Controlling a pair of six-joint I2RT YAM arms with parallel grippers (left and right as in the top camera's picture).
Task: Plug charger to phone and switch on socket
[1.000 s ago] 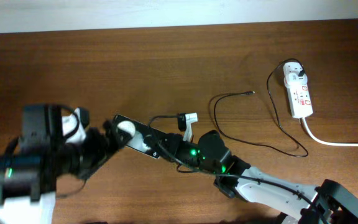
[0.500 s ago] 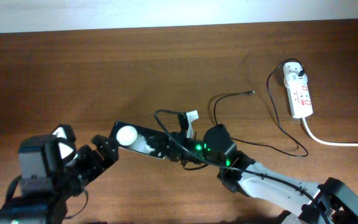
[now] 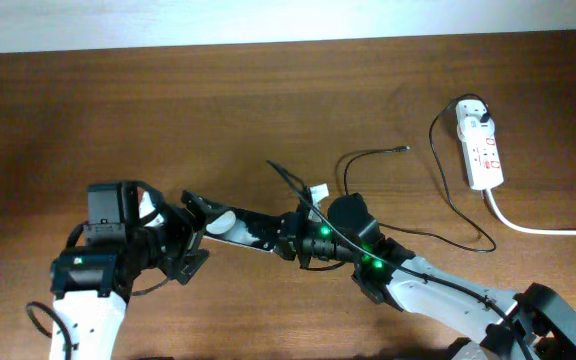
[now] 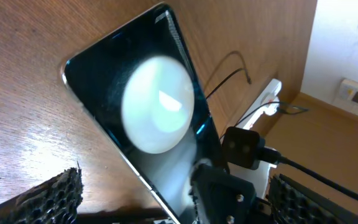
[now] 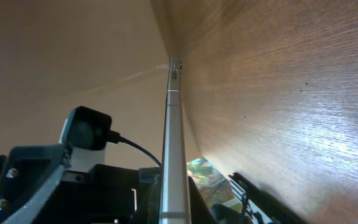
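We are holding the phone [image 3: 236, 222] mid-table, our right gripper [image 3: 290, 242] clamping its right end, our left gripper [image 3: 193, 236] standing apart around the other. We are judging it best to be steadying it before fetching the charger [image 3: 376, 153], lying near the socket [image 3: 481, 148].

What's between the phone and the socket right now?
In the overhead view, the right gripper holding the phone, then loops of the charger; nothing else before the socket.

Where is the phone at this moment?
In the overhead view the phone is left of centre, between the left gripper and the right gripper, which holds it; the socket is far right.
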